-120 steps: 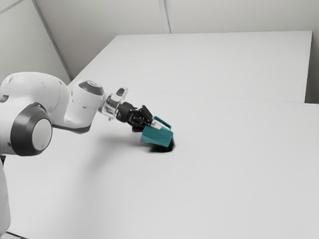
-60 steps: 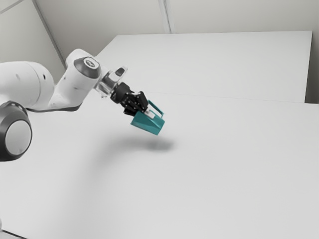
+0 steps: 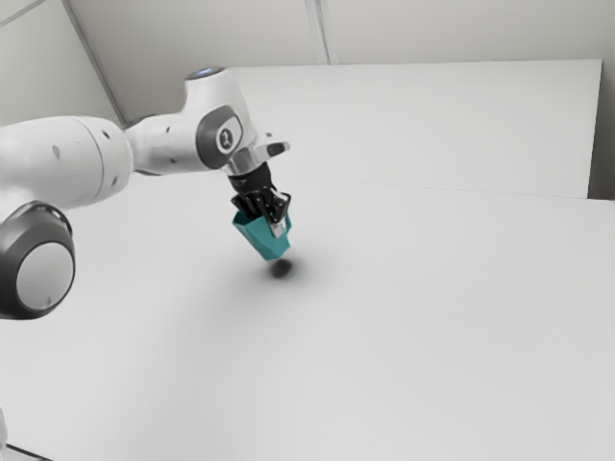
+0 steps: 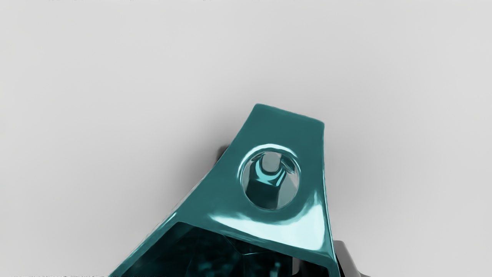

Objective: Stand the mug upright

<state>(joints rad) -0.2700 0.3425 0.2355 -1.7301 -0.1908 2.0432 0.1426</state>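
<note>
The teal mug [image 3: 265,239] hangs tilted in the air below my gripper [image 3: 276,227], above its dark shadow on the table. My fingers hold it near its rim, and its handle stands on the side toward the exterior view's right. Seen from the wrist, the mug [image 4: 284,127] shows a glossy side wall with a round recess and part of its dark open mouth. Beside the mug's rim a grey piece of the gripper [image 4: 313,265] is visible, while the mug hides much of the fingers.
A wide white table [image 3: 413,317] lies under the arm and the mug. Behind it is another large pale surface [image 3: 432,125], with light walls around. No other object stands near the mug.
The hand has swung from a slanted pose to pointing nearly straight down. The mug has lifted off the table, shifted toward the exterior view's left and turned with the hand.
</note>
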